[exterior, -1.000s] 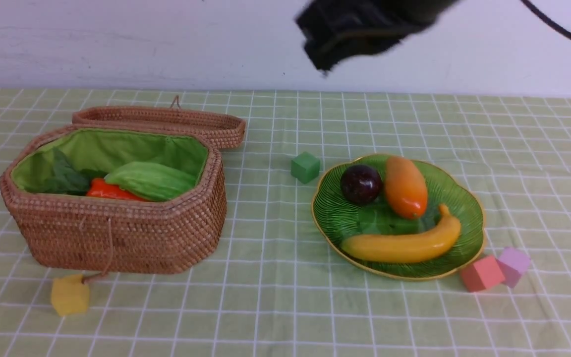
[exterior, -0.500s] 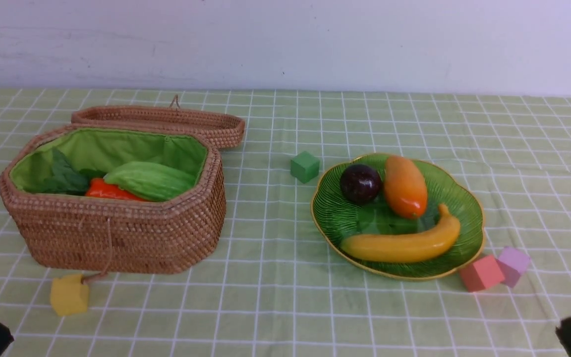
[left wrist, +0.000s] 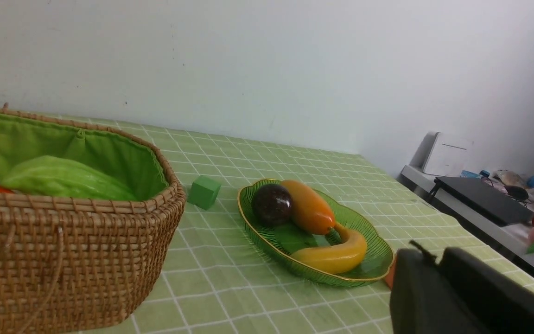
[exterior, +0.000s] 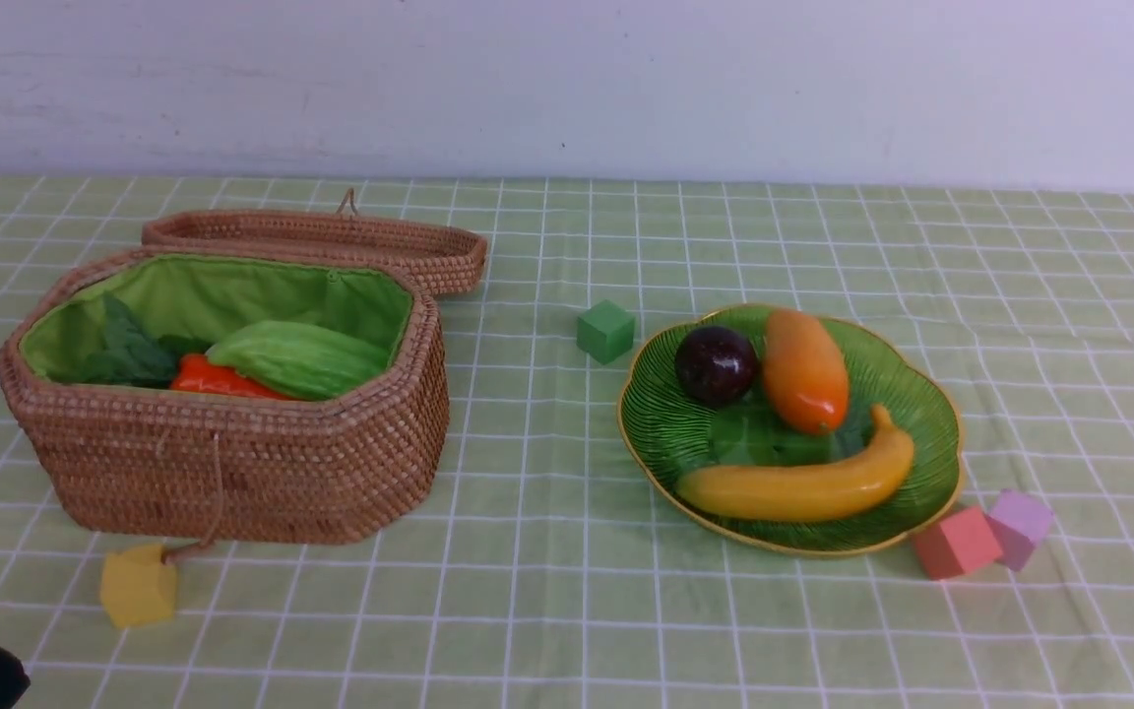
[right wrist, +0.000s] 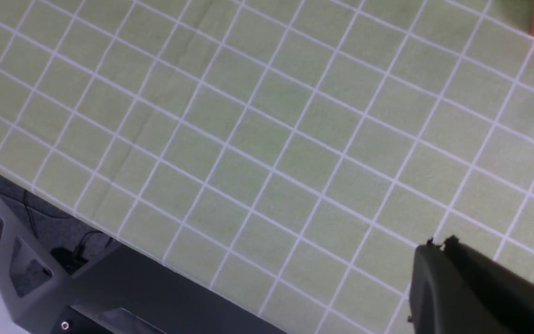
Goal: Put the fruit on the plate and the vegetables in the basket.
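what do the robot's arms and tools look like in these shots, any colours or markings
Little shows. The left tool is a matte black, blocky housing with a small nub on top; the right tool looks the same. In the front view only dark slivers show at the bottom corners. No markings or cables visible on them.

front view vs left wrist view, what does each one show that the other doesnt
Only the front view shows the yellow foam cube, the pink foam cube, the lilac foam cube and the basket's woven lid.

Only the left wrist view shows a side desk with a black laptop.

Both show the brown wicker basket, the light-green ridged gourd, the green foam cube and the green glass plate holding the yellow banana.
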Action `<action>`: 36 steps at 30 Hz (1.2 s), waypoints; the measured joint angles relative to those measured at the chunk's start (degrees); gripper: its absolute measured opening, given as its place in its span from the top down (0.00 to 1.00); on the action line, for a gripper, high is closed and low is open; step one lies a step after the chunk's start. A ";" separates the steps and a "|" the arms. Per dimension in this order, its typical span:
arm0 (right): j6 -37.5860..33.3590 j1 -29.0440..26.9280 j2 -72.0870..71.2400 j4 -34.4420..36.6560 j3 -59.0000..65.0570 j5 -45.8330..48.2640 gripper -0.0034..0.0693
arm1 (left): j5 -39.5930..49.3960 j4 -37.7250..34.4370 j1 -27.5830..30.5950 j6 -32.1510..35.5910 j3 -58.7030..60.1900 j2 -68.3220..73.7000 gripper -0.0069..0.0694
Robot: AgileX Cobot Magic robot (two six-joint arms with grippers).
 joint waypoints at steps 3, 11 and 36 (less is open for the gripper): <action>-0.72 -1.40 -0.58 -0.34 0.07 -0.07 0.92 | 0.19 0.00 0.00 0.00 0.00 0.00 0.83; -22.32 -26.26 -19.68 7.87 19.34 -22.40 0.98 | 0.26 0.00 0.00 0.00 0.00 0.00 0.83; -31.37 -41.01 -47.80 14.26 58.74 -48.80 0.98 | 0.26 0.00 0.00 0.00 0.00 0.00 0.81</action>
